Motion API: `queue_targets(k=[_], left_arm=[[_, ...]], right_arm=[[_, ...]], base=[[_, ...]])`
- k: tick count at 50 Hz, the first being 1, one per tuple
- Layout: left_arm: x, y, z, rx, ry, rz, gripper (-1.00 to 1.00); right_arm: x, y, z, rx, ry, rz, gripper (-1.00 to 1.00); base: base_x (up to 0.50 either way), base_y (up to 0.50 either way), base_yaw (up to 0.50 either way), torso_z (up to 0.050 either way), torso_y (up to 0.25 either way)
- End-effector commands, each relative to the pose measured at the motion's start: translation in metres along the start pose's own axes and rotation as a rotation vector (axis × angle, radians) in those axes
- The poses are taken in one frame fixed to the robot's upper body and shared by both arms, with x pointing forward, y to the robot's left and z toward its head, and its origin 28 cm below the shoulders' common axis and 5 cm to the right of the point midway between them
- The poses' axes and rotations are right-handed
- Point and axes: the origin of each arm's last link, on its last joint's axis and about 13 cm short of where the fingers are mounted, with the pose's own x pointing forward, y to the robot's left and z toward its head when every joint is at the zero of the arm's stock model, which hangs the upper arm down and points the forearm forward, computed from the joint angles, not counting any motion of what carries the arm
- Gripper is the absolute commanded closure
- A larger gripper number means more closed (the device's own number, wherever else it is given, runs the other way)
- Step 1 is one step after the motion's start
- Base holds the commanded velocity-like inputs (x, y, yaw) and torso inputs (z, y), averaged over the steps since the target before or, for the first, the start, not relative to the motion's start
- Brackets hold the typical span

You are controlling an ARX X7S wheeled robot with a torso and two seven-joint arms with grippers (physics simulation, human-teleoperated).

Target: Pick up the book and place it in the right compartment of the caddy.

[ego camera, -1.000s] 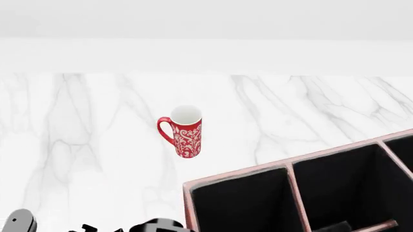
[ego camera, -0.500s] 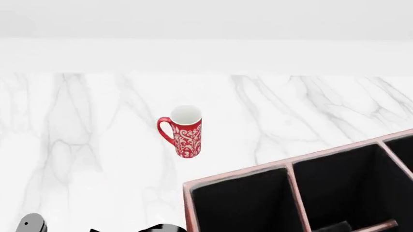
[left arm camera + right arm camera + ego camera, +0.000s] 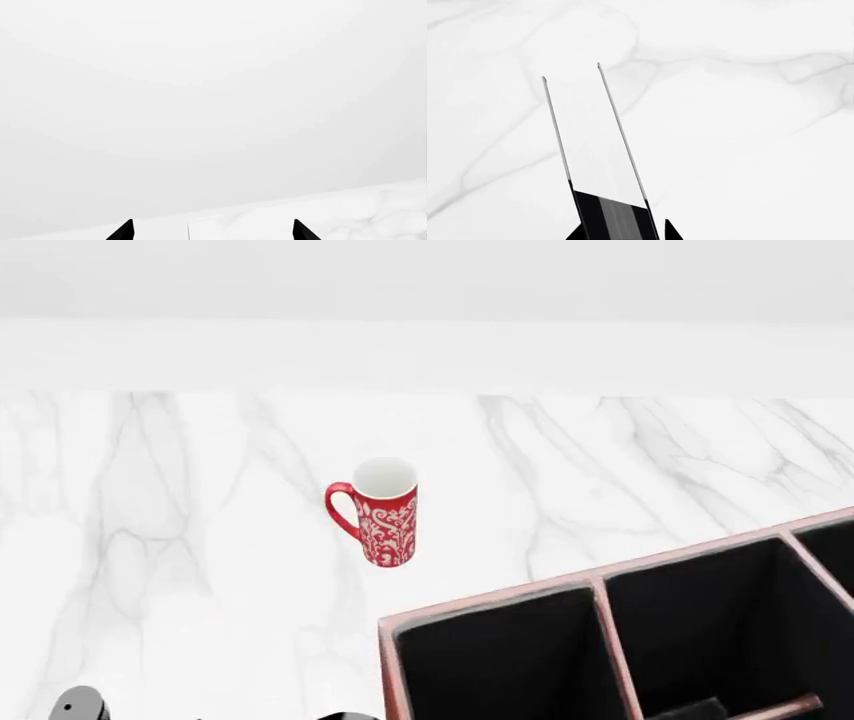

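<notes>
While the left wrist view shows only two spread black fingers [image 3: 124,231] over the pale marble surface [image 3: 347,215], the head view shows a mug [image 3: 380,512] beyond the caddy [image 3: 601,610]. By the right wrist, fingers [image 3: 671,231] pinch the book [image 3: 602,150].

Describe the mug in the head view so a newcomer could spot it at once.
On the white marble table, look past the far left corner of the black caddy. The mug stands upright there, alone, apart from the caddy: tall, red with white swirls, white inside, its handle pointing left.
</notes>
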Motion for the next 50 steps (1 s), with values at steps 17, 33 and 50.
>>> queue_targets(k=[17,33,50], left_arm=[[0.000,-0.005,0.000,0.009,-0.008,-0.010,-1.00],[-0.001,-0.005,-0.001,0.012,-0.003,-0.015,-1.00],[-0.001,-0.008,-0.003,0.012,0.003,-0.025,-1.00]], right_arm=[[-0.025,-0.011,0.026,0.084,-0.193,-0.101,1.00],[-0.071,-0.032,0.057,0.187,-0.283,-0.316,1.00],[-0.104,-0.043,0.070,0.234,-0.293,-0.359,1.00]], base=[[0.00,0.00,0.00,0.000,0.000],[0.00,0.00,0.00,0.000,0.000],[0.00,0.00,0.00,0.000,0.000]])
